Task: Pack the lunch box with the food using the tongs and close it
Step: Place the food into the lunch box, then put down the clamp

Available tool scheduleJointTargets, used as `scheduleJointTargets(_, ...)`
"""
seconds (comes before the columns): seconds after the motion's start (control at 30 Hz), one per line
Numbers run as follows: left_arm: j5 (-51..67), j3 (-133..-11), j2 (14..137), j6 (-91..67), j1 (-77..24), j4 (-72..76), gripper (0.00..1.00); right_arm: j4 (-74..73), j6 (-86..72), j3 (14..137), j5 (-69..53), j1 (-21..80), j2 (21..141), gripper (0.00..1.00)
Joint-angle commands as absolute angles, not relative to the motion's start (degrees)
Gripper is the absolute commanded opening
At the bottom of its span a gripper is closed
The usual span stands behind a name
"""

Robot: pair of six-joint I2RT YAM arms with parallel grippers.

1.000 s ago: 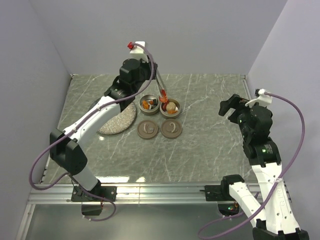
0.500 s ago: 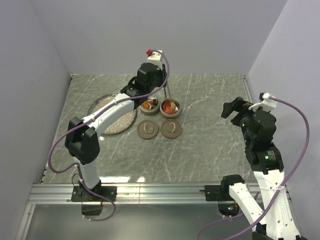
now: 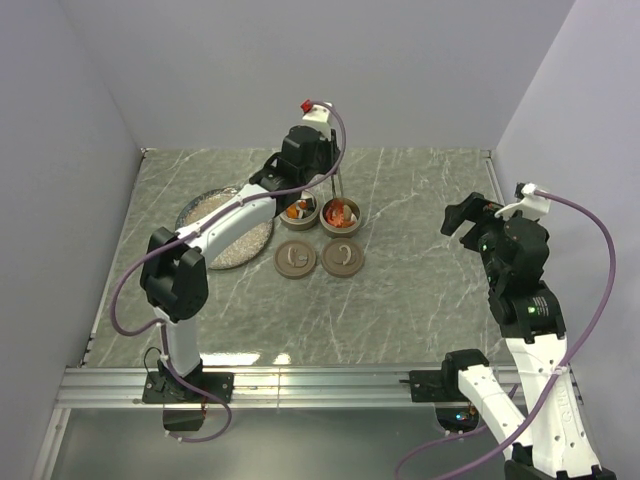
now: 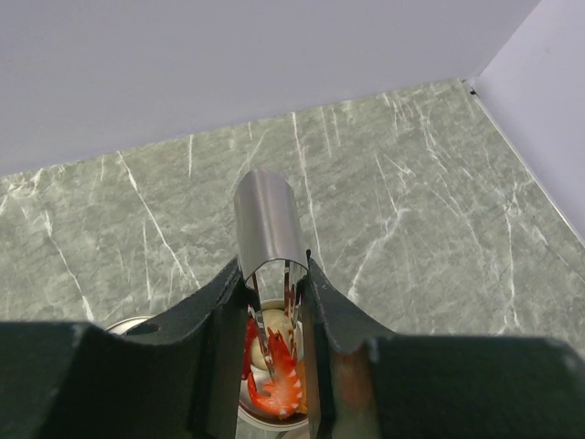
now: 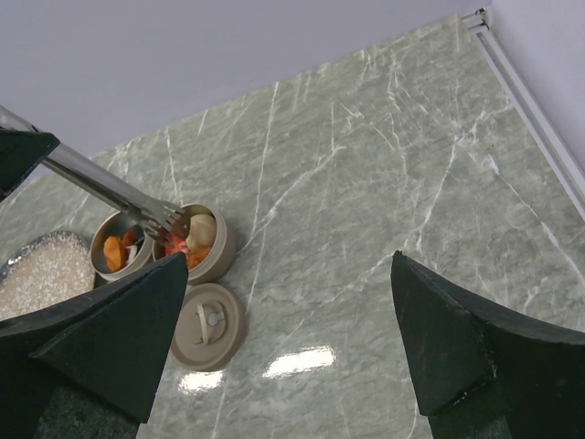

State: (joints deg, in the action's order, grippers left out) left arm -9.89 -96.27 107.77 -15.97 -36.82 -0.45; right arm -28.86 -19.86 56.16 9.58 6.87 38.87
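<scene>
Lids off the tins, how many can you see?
2. The left lid lies flat in front of the left tin; the right lid lies flat in front of the right tin.

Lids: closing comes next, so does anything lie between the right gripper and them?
Nothing visible does. Only bare table separates the open right gripper from the two lids; the tongs hang over the tins beyond.

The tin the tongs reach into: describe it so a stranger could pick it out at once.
On the green marbled table, two open round tins stand side by side right of the speckled plate. It is the right-hand tin, farther from the plate, holding a red frilly piece, with the tongs dipping into it.
</scene>
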Motion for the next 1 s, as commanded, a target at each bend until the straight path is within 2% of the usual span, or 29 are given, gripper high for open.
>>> scheduleJointTargets(0.0, -8.4, -99.3, 108.1, -15.6, -37.6, 1.1, 0.13, -28.2, -19.2, 56.7, 9.8, 6.8, 39.2, 0.99)
scheduleJointTargets(0.1, -8.5, -99.7, 108.0, -15.3, -38.0, 1.1, 0.29, -28.1, -19.1, 56.8, 9.7, 6.6, 39.3, 0.99)
scheduleJointTargets(0.2, -8.5, -100.1, 107.8, -14.8, -38.3, 1.1, 0.38, -27.9, -19.1, 56.8, 9.4, 6.6, 39.5, 0.99)
scheduleJointTargets(0.4, -9.1, -101.4, 107.3, -14.2, -38.8, 0.9, 0.46, -27.7, -18.9, 57.0, 9.1, 6.5, 39.7, 0.99)
scheduleJointTargets(0.77, -14.8, -99.3, 100.5, -11.3, -39.4, 1.4, 0.36, -27.5, -18.8, 56.9, 8.9, 6.4, 39.5, 0.99)
scheduleJointTargets(0.97, -17.5, -97.8, 90.3, -8.9, -34.7, -8.0, 0.35, -24.7, -18.5, 57.0, 7.2, 6.5, 42.0, 0.99)
